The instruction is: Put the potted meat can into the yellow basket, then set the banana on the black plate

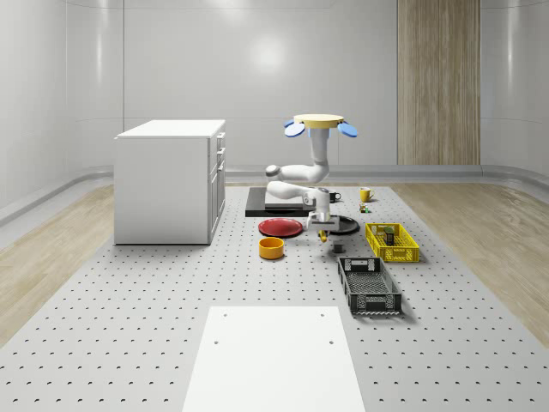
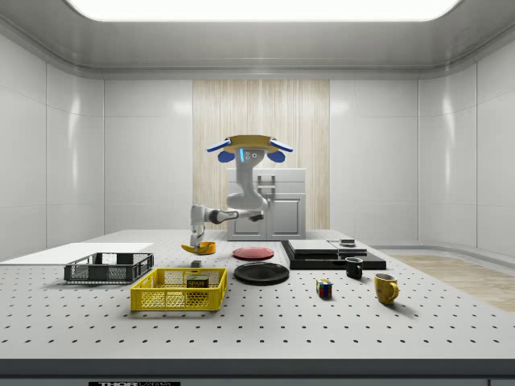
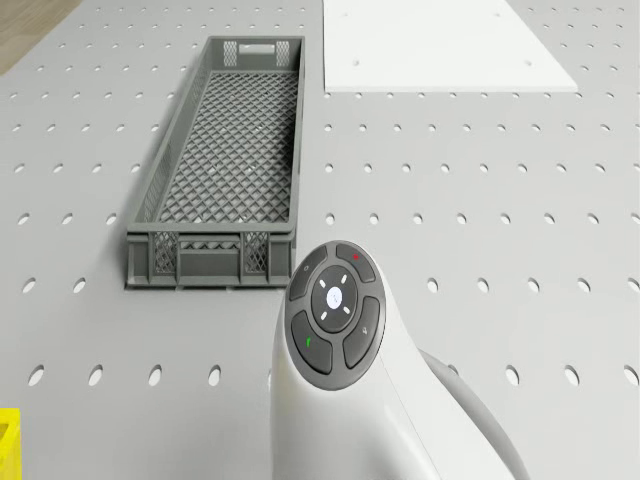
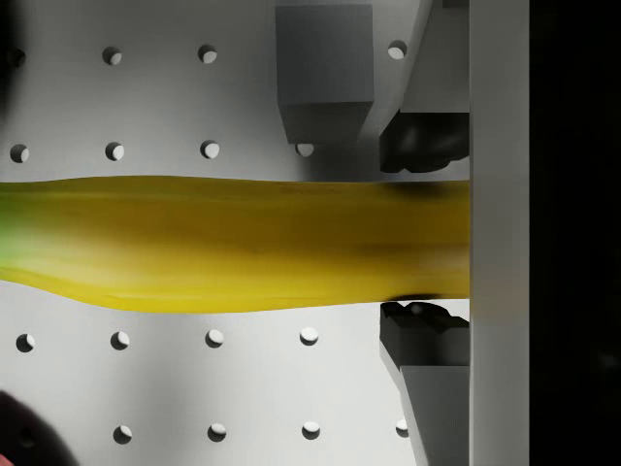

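Observation:
My gripper is shut on the yellow banana, which lies crosswise between the two dark fingertips. In the whole-scene view the gripper hangs low over the table with the banana, just off the left rim of the black plate. The drone hovers above the back of the table, arm bent down. The potted meat can sits inside the yellow basket. From the side, the gripper is behind and left of the black plate.
A grey crate lies in front of the yellow basket. A red plate and an orange bowl sit left of the gripper. A white cabinet, a black slab and a yellow mug stand farther back.

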